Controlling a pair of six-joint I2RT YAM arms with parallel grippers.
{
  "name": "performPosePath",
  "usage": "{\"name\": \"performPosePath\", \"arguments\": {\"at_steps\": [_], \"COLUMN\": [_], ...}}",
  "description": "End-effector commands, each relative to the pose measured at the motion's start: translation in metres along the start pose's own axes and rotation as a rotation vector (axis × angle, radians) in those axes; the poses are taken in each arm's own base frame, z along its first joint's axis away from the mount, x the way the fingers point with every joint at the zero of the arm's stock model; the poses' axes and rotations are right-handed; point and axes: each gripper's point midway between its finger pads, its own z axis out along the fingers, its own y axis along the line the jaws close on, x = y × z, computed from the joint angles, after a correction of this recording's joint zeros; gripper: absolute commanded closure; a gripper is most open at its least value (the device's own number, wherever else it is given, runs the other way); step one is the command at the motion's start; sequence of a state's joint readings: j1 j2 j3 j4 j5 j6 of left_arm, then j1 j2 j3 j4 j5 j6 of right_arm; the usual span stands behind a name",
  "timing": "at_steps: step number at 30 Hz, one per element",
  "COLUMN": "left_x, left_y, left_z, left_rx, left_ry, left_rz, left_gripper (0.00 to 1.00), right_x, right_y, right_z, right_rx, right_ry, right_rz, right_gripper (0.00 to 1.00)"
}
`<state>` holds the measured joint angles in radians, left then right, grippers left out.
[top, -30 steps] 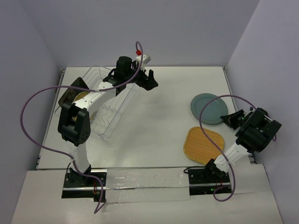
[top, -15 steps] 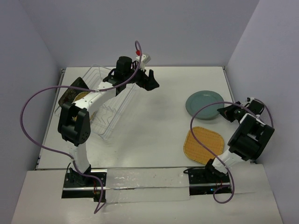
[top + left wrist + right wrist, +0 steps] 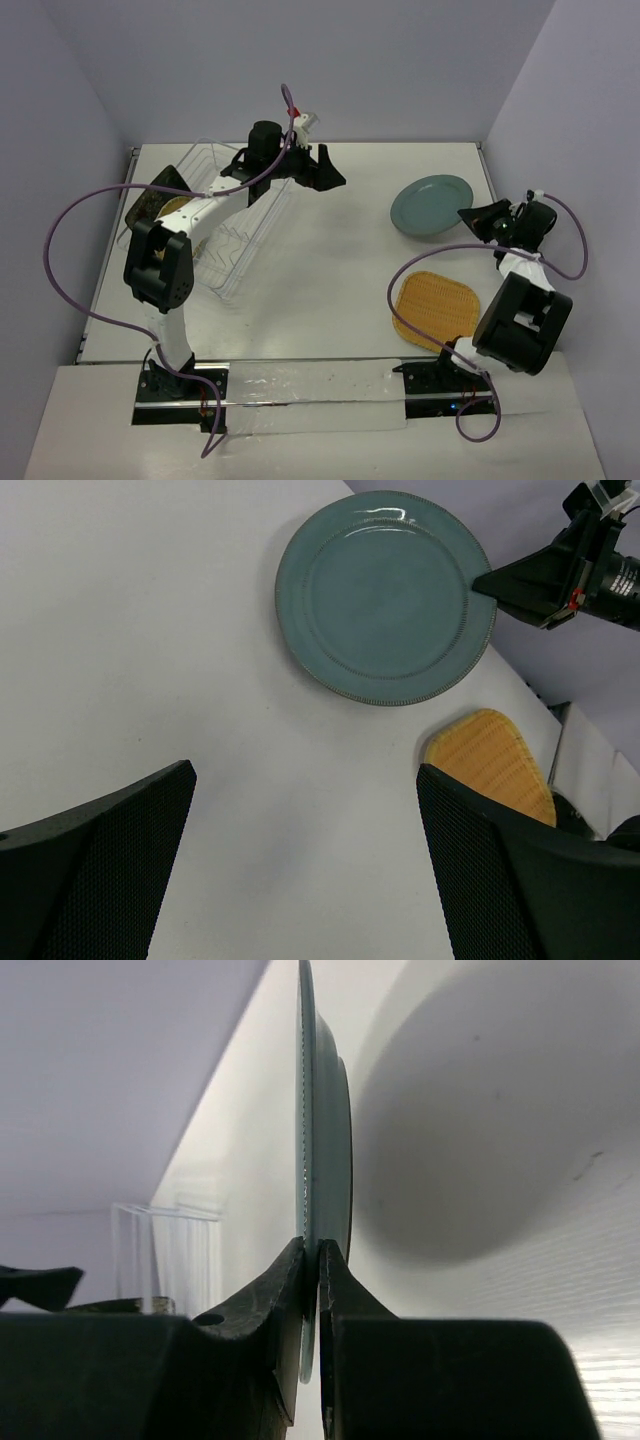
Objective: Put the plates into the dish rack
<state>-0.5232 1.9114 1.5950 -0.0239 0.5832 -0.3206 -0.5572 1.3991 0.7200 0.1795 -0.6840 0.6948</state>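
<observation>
The right gripper (image 3: 478, 216) is reaching in from the right side of the tabletop (image 3: 330, 260) and pinching the right rim of the teal-grey plate (image 3: 432, 205). Its jaws are standing almost closed, with only the thin edge of the plate between them. The right wrist view is showing the plate (image 3: 308, 1140) edge-on between the two fingers (image 3: 268, 1300), and the plate is casting a broad shadow on the white surface beside it. The left gripper (image 3: 328, 170) is hovering over the far middle of the tabletop, just right of the dish rack (image 3: 245, 245). Its jaws are spread wide and gripping nothing. From its wrist camera the teal-grey plate (image 3: 385, 595) is showing in full, with the right gripper (image 3: 500, 580) at its rim. The orange-yellow woven plate (image 3: 437, 308) is lying flat on the near right of the tabletop, near the teal-grey plate but not touching it. The dish rack is sitting on the left side. The black square plate (image 3: 155, 195) is standing on edge at its far left end, and the round yellow woven plate (image 3: 178, 208) is sitting just beside it in the rack.
</observation>
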Motion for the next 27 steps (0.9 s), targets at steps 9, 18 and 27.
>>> {"name": "performPosePath", "arguments": {"at_steps": [9, 18, 27], "left_x": [-0.022, -0.022, -0.022], "left_y": [-0.044, -0.061, -0.082], "left_z": [0.007, 0.012, 0.01], "left_rx": [0.125, 0.246, 0.317], "left_ry": [-0.08, -0.083, -0.09], "left_rz": [-0.151, -0.214, -0.183], "left_gripper": [0.01, 0.01, 0.01], "right_x": [0.005, 0.023, 0.042], "right_y": [0.145, 0.188, 0.222], "right_z": [-0.056, -0.084, -0.101], "right_rx": [-0.493, -0.658, -0.813], "right_ry": [-0.029, 0.028, 0.115], "right_rz": [-0.068, -0.096, -0.099], "right_gripper": [1.0, 1.0, 1.0]}}
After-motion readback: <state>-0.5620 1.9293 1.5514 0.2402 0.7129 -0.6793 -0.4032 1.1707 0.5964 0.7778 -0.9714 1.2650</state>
